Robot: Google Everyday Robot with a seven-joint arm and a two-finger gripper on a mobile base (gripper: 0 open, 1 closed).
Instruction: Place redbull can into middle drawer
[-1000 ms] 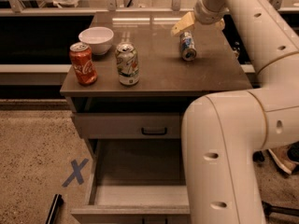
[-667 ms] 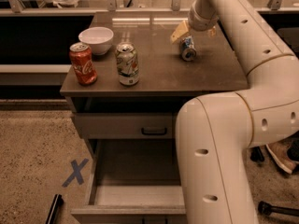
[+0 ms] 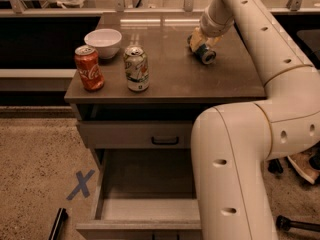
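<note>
The redbull can [image 3: 206, 54], blue and silver, lies tilted on its side at the back right of the grey cabinet's top [image 3: 170, 81]. My gripper [image 3: 198, 40] reaches down from the arm and has its fingers around the can, touching it. The middle drawer [image 3: 145, 210] is pulled open at the bottom of the view, with a pale floor and nothing in the part that shows. My arm's large lower link [image 3: 235, 174] hides the drawer's right part.
A red Coca-Cola can [image 3: 89, 68], a white-green can [image 3: 136, 68] and a white bowl [image 3: 103, 42] stand on the cabinet top's left side. A shut drawer with a black loop handle [image 3: 165, 140] is above the open one. Blue X tape [image 3: 80, 185] marks the floor.
My gripper has come down and a little left from above the redbull can until its fingers are around it. The can has turned, its near end swinging right.
</note>
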